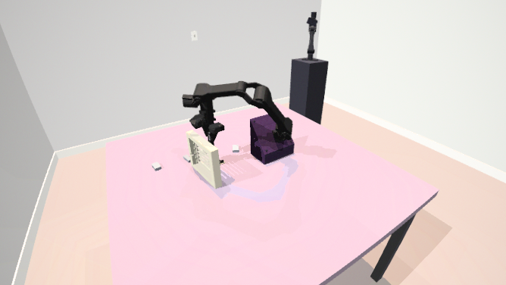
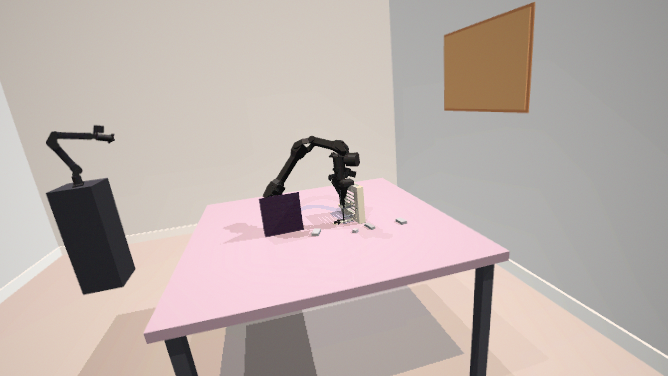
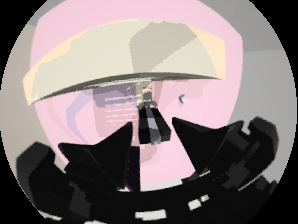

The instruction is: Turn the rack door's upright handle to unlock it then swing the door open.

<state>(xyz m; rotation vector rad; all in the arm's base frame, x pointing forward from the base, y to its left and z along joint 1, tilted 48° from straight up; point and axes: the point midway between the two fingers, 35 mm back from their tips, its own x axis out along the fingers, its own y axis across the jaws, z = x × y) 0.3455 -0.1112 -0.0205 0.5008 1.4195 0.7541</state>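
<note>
Above the pink table (image 1: 265, 235) (image 2: 325, 270) (image 3: 235, 60), the black arm (image 1: 223, 90) (image 2: 287, 167) is arched, its gripper (image 1: 212, 138) (image 2: 343, 195) (image 3: 152, 121) pointed down beside the upright cream rack (image 1: 217, 167) (image 2: 360, 205) (image 3: 125, 50); its fingers are parted over halfway, nothing gripped, with the dark handle (image 3: 156, 127) seen between them

The cream rack frame (image 1: 217, 167) (image 2: 360, 205) (image 3: 175, 55) looks like smooth, matt plastic.

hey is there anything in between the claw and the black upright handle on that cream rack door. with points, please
Nothing visible stands between the claw's open fingers and the black upright handle (image 3: 154, 125), which shows in the gap ahead of them. The cream rectangular frame (image 1: 217, 167) (image 2: 360, 204) (image 3: 175, 52) rises close beside that path, not across it.
</note>
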